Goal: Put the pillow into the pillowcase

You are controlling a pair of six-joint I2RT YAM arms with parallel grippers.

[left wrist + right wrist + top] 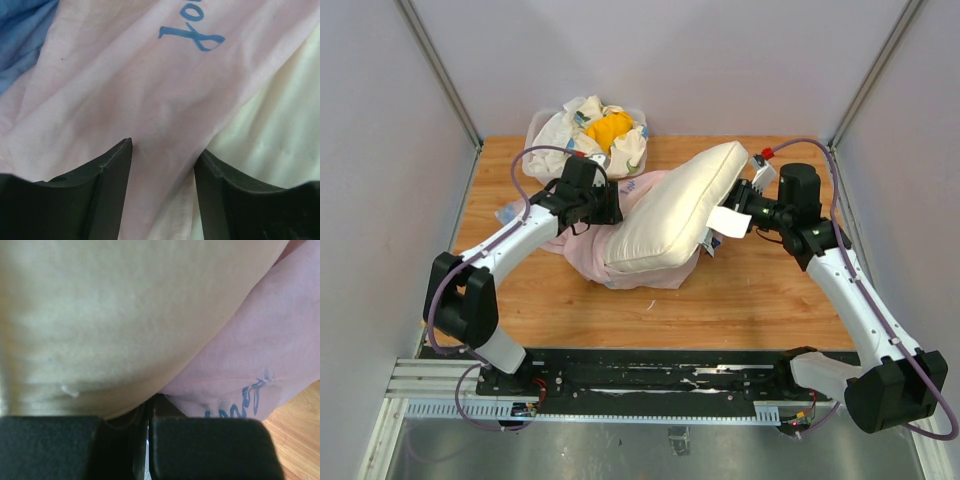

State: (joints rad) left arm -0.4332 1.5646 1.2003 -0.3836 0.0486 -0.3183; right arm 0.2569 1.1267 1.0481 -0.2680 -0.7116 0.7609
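Losing the grip at the seam is the principal hazard: my right gripper (148,426) has its jaws pressed almost together on the edge of the pillow (670,205), with only a thin slit between them; the pink hem of the pillowcase (620,265) runs toward the same slit, and I cannot tell whether it is caught too; if it is, a push would probably drag case and pillow as one. My left gripper (164,147) stands with jaws apart, pink cloth lying flat between them, nothing clamped; closing on both layers at once would pinch the mouth closed rather than hold it open.

Position: the pillow lies tilted at mid-table (770,290), its low end resting on the bunched pillowcase, its far end at my right gripper; whether the low end is inside the case I cannot tell.

Materials: pillow thick, soft, cream, smooth-covered, with a small white tag (725,222); it compresses and is likely to bulge against a narrow opening. Pillowcase thin, limp, pale pink with blue lettering, blue showing at one corner; it creases and should slip readily. Floral cloths (560,130) and a yellow cloth (610,128) are heaped at the far edge.
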